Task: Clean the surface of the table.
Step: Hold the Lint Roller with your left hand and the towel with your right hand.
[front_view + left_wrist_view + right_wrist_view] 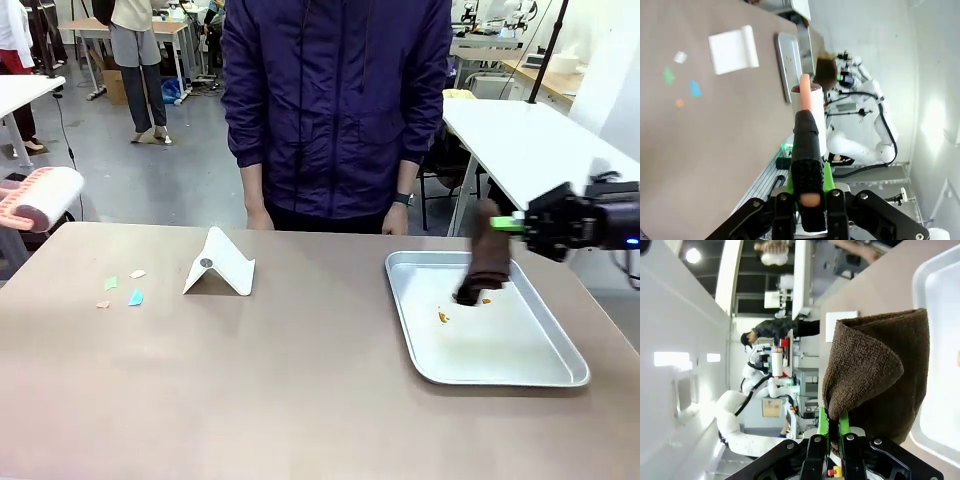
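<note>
Left gripper: your left gripper (805, 127) is clamped shut on the pink handle of a lint roller (42, 198); you see the roller held in the air off the table's left edge, near the far left corner.
Right gripper: your right gripper (516, 224) is pinched shut on the top of a brown cloth (488, 262); the cloth hangs down, and its lower end is in the air above the tray.
Table: the brown table (300, 390) spans the whole foreground in front of you.
Tray: a metal tray (505, 378) lies on the right part of the table, with orange crumbs (442, 316) on its floor.
Left part of the table: you have a folded white card (222, 265) standing like a tent, and small coloured scraps (135, 297) lying between it and the left edge.
Far edge: a person (335, 100) in a dark purple jacket stands at the middle, arms down.
Room: white-topped tables (530, 140) stand behind on a grey floor.
</note>
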